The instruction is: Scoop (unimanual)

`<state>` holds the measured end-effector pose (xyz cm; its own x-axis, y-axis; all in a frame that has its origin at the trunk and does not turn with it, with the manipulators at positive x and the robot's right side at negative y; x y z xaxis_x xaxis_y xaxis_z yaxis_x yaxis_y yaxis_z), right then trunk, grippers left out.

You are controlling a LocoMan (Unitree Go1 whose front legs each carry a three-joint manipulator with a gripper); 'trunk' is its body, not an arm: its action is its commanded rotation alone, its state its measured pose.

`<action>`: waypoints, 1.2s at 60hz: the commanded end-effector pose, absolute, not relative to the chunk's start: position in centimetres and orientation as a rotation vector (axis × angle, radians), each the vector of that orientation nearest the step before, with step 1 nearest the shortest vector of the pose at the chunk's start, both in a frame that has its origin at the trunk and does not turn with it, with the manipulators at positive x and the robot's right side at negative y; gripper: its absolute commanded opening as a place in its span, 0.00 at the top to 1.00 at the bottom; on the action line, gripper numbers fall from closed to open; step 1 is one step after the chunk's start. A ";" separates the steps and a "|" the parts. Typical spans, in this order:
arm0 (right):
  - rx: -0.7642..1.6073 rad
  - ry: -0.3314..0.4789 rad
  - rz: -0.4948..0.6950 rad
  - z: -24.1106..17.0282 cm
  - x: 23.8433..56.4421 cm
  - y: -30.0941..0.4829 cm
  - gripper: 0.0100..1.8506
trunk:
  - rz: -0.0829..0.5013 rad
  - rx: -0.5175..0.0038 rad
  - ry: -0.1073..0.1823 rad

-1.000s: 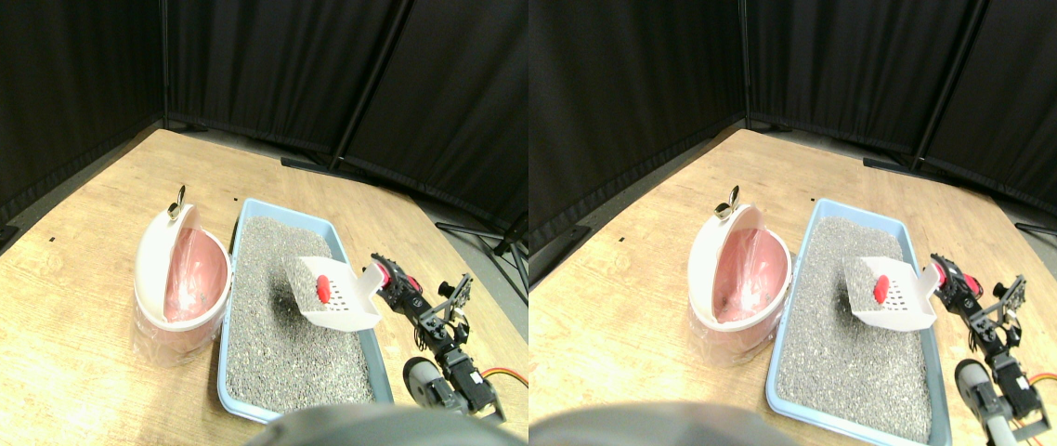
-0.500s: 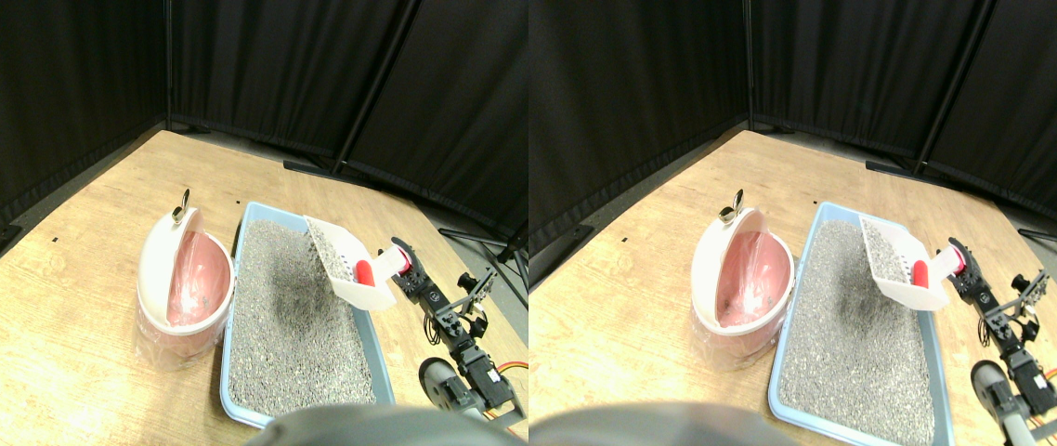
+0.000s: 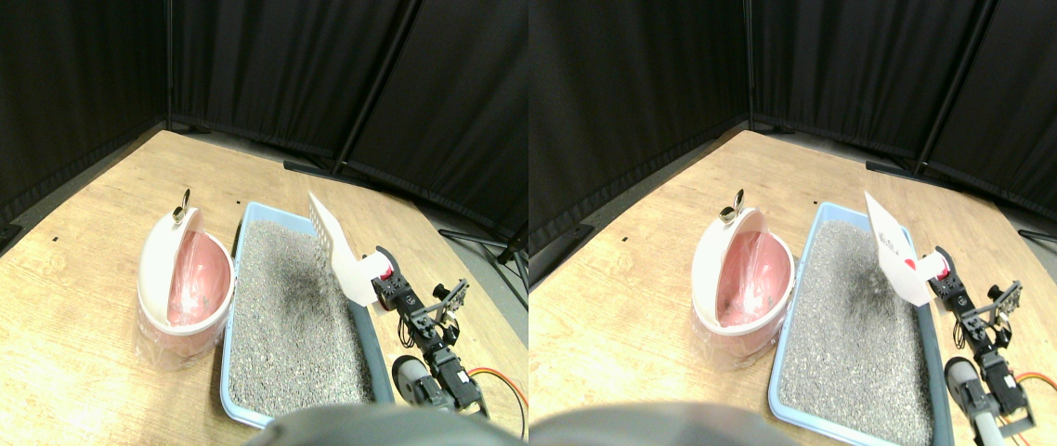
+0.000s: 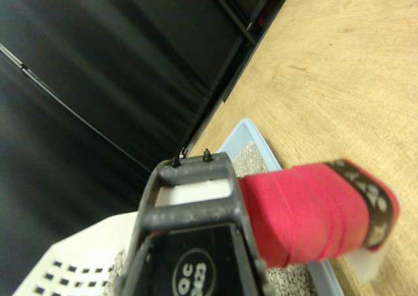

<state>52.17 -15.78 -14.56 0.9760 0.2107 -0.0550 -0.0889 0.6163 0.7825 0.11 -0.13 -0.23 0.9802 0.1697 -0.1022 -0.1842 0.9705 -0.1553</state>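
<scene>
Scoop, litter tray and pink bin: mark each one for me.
Scoop [image 3: 335,243], stereo pair view, on its white slotted blade.
Litter tray [image 3: 229,358], stereo pair view, on its blue left rim.
Pink bin [image 3: 157,271], stereo pair view, on its white outer wall.

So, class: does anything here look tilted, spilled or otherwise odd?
The white slotted scoop is tipped steeply on edge above the blue litter tray's far right side, not level. No litter shows on the wooden floor.
</scene>
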 end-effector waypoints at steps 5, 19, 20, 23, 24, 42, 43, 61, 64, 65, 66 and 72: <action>0.878 0.084 0.244 -12.8 52.6 -14.7 0.98 | 0.199 -0.175 0.079; 0.976 0.048 0.307 -11.7 53.0 -14.0 0.98 | 0.206 -0.181 0.078; 0.973 0.042 0.317 -11.5 53.0 -14.0 0.98 | 0.206 -0.181 0.078; 0.986 0.038 0.323 -11.4 53.1 -14.0 0.98 | 0.208 -0.183 0.079; 1.004 0.036 0.321 -11.2 53.1 -13.9 0.98 | 0.208 -0.183 0.079; 1.151 0.050 0.317 -11.0 53.2 -13.5 0.98 | 0.213 -0.184 0.078; 1.161 0.051 0.302 -11.0 53.2 -13.5 0.98 | 0.214 -0.184 0.078; 1.164 0.043 0.293 -11.3 53.3 -13.9 0.98 | 0.212 -0.181 0.081; 1.164 0.048 0.294 -11.3 53.3 -13.9 0.98 | 0.213 -0.181 0.080; 1.162 0.050 0.293 -11.3 53.3 -13.9 0.98 | 0.213 -0.181 0.080; 1.162 0.050 0.293 -11.3 53.3 -13.9 0.98 | 0.213 -0.181 0.080; 1.141 0.051 0.292 -11.3 53.2 -14.0 0.98 | 0.218 -0.184 0.082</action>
